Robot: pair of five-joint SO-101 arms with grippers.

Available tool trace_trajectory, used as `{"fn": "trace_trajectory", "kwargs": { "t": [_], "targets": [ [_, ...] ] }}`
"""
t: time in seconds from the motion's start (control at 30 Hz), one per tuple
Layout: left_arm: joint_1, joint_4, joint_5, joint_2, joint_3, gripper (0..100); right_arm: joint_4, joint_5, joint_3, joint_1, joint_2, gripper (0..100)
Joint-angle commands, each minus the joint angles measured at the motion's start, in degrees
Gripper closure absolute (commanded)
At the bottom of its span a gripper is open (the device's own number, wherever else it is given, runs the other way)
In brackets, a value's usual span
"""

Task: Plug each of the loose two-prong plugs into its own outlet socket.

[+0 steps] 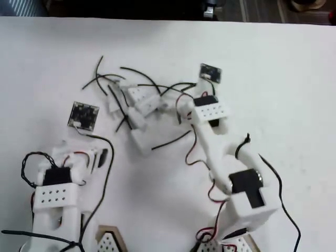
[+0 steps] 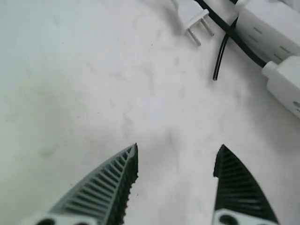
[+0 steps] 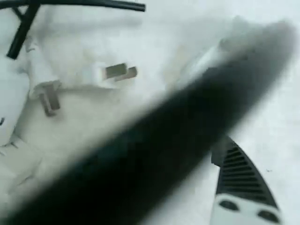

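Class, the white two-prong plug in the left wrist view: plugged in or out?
Out. The plug lies on the table, both prongs bare, apart from the outlet sockets.

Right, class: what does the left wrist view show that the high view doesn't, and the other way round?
The left wrist view adds the left gripper seen from behind, open over bare table, and the two metal prongs of a loose white plug.
The high view adds the left arm and right arm whole, two small dark boards and the full tangle of black cables.
Shared: the white table, the white outlet blocks and black cable.
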Motion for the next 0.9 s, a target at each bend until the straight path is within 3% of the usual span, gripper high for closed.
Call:
{"fn": "trace_trajectory", "kwargs": {
  "t": [0.0, 0.27, 0.47, 0.57, 0.7, 0.87],
  "targets": [
    [-0.13, -1.14, -0.09, -0.84, -0.35, 73, -0.66, -2.37, -4.48, 2.42, 3.12, 75.1],
    [-0.13, -1.14, -0.09, -0.84, -0.26, 73, -0.40, -3.25, -13.54, 4.53, 14.11, 75.4],
    [-0.13, -1.14, -0.09, -0.84, -0.26, 73, -0.40, -2.02, -14.42, 8.13, 14.20, 92.6],
    [-0.13, -1.14, -0.09, -0.84, -0.26, 73, -0.40, 4.92, -14.24, 9.36, 13.58, 98.1],
    [-0.13, -1.14, -0.09, -0.84, -0.26, 73, -1.45, 12.48, -14.33, 12.26, 13.58, 97.9],
    [-0.13, -1.14, -0.09, -0.84, -0.26, 73, -7.69, 28.84, -14.42, 15.96, 13.76, 97.9]
  ]
}}
